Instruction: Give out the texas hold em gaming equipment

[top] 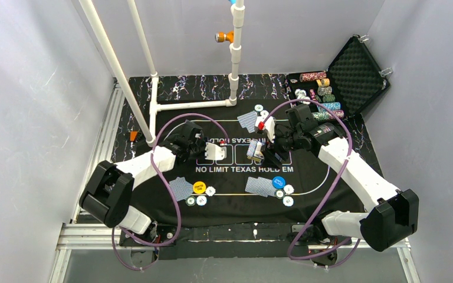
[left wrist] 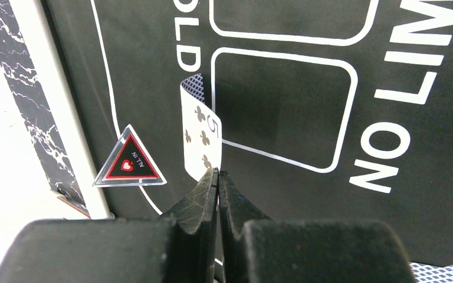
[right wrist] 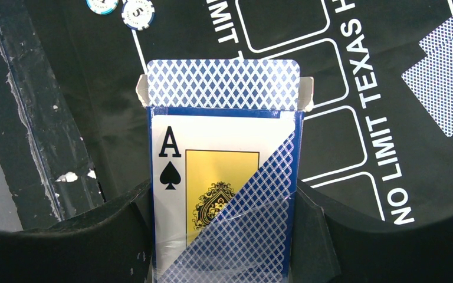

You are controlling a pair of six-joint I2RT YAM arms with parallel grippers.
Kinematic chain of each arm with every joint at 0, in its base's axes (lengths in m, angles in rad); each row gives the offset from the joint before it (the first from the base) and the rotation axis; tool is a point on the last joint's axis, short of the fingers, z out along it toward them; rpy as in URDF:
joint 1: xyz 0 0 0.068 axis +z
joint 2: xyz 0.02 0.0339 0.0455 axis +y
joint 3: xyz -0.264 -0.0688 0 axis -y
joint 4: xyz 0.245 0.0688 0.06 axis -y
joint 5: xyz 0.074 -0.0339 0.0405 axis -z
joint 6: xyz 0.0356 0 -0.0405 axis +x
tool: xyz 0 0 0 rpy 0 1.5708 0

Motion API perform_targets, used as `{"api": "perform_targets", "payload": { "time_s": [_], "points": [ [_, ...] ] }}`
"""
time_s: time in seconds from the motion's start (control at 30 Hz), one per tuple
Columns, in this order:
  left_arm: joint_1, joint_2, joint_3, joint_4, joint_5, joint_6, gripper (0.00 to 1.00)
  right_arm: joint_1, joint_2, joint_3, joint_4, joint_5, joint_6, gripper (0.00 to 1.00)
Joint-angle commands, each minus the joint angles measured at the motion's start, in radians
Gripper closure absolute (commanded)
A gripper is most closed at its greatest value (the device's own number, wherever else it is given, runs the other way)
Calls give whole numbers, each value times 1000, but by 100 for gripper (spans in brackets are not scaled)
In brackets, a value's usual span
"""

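Grey walls close the cell on both sides, and a white pipe frame stands at the upper left on the black mat with a marbled border that covers the table. At the lower left of the top view, face-down cards lie beside a yellow disc and some chips. Left of the centre, the left claw is pressed together on the edge of a five of clubs (the card curls a little and sticks out beyond the fingertips, over a printed rectangle). Just to the right, the right claw pinches an open card box by its sides, with blue-backed cards showing at the top. A blue disc lies below it, and a black case stands open at the upper right.
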Motion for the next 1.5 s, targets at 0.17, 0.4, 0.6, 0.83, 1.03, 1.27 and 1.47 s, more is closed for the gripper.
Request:
{"api": "perform_targets", "payload": {
  "time_s": [0.17, 0.4, 0.6, 0.83, 1.03, 1.27, 1.47],
  "points": [
    [-5, 49, -22, -8, 30, -28, 100, -9, -16, 1, 27, -36, 12, 99],
    [-6, 34, -20, -29, -8, -53, 100, -9, -16, 2, 22, -34, 10, 99],
    [-6, -5, 2, -79, -1, -81, 100, -9, -10, 6, 23, -40, 10, 99],
    [-6, 33, 3, -84, 24, -105, 100, -9, -13, 12, 21, -39, 9, 99],
    [-9, 51, 3, -94, 79, -130, 100, -9, -19, 0, 25, -39, 5, 99],
    [-15, -61, 152, -386, 200, -281, 38, -9, -21, -1, 25, -30, -1, 99],
    [16, -51, 415, -540, 619, -854, 17, -7, -19, -6, 47, -36, 10, 99]
  ]
}}
